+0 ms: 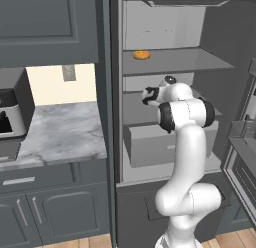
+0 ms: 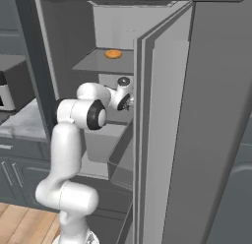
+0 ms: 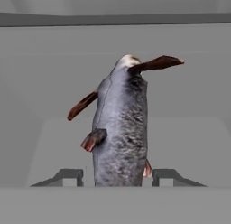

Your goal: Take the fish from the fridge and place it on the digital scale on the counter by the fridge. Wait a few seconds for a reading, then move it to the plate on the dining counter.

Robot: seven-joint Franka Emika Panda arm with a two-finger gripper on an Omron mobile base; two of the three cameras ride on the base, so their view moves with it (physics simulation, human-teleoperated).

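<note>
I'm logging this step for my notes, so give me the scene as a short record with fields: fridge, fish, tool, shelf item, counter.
fridge: open, pale grey inside, with shelves and a wide drawer
fish: grey with reddish-brown fins, lying between the two fingertips
tool: reached into the fridge at the middle shelf, one fingertip on each side of the fish, small gaps visible; grip not confirmed
shelf item: small round orange thing on the upper shelf
counter: marble top left of the fridge, dark appliance at its left end
</note>
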